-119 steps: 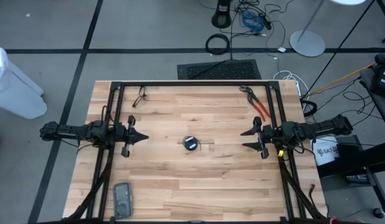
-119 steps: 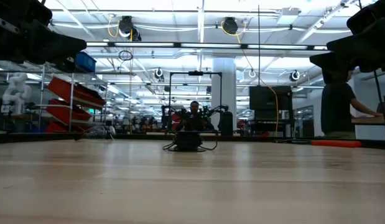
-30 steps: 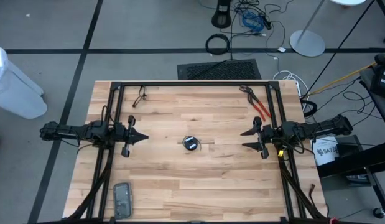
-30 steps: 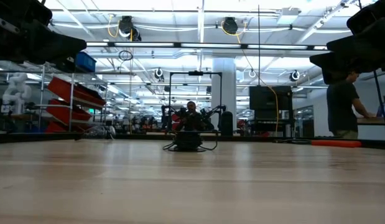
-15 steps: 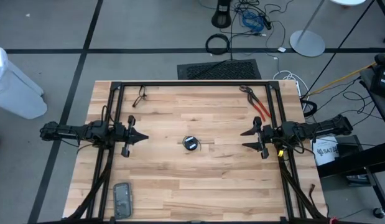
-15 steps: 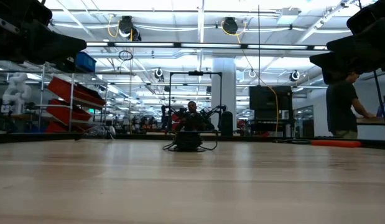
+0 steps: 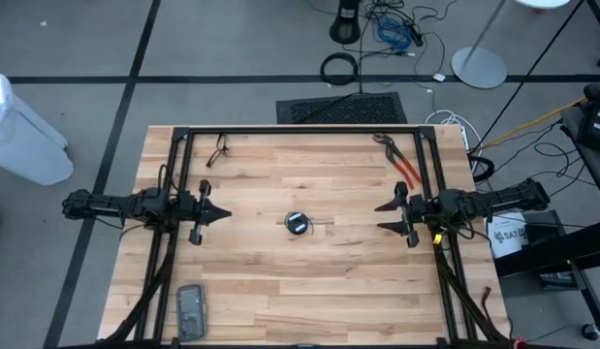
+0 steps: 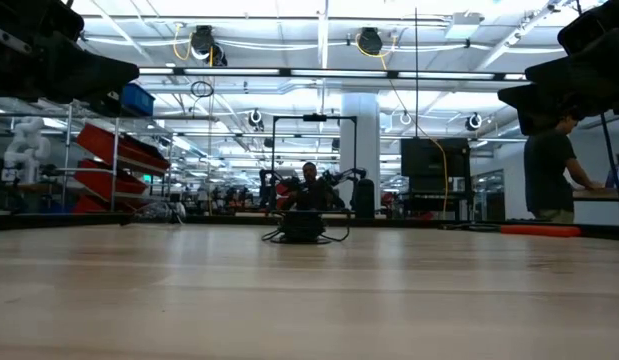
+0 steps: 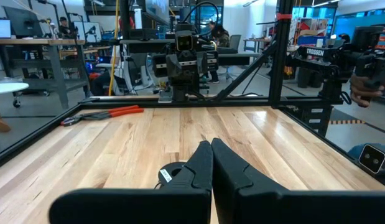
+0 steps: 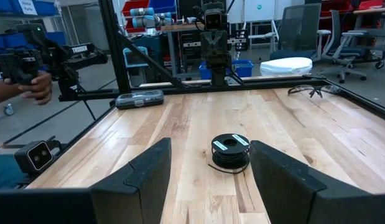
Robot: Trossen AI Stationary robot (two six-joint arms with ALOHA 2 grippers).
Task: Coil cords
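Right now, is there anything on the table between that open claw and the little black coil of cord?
Nothing visible. Only bare wood lies between the right claw and the cord at mid-table.

Wooden table [image 7: 280, 281] w/ black frame rails. Coiled black cord [image 7: 297, 223] at centre. Red-handled pliers [image 7: 397, 159] at far right corner, eyeglasses [image 7: 217, 150] far left, grey flat device [image 7: 191, 311] at near left edge.

cord [image 9: 170, 175]: mostly hidden behind left gripper [image 9: 211, 149] fingers in left wrist view | cord pale end piece: too small to tell from above | both arms: cut off by frame top in low view
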